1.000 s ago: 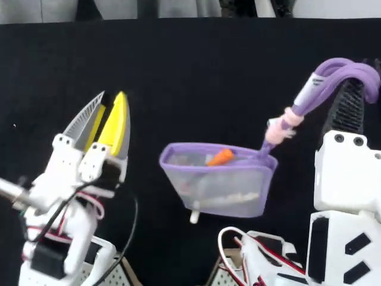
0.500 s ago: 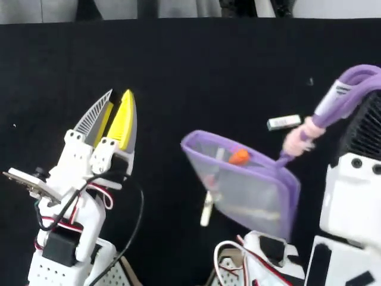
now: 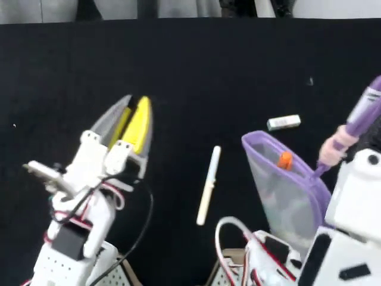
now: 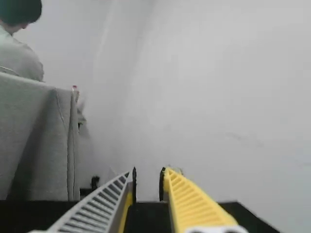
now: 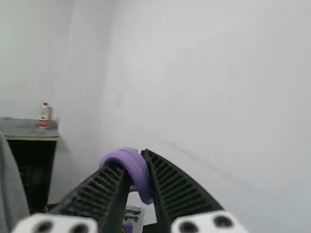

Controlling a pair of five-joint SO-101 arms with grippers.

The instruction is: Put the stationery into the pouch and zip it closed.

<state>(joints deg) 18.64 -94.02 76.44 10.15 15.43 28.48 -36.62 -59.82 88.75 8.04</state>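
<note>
My right gripper (image 5: 133, 167) has its jaws clamped on the purple strap (image 3: 364, 113), so the pouch (image 3: 286, 196) hangs tilted with its mouth open. One orange piece (image 3: 285, 159) sits just inside the mouth. The wall is cloudy, so there may be more inside. A white pen (image 3: 208, 185) lies on the table (image 3: 178, 59) beside the pouch, and a small white eraser (image 3: 283, 123) lies just beyond it. The left gripper (image 3: 136, 100) is well apart from the pouch, with its jaws a sliver apart and empty. I judge the loading partly done, and the zip is not yet closed.
</note>
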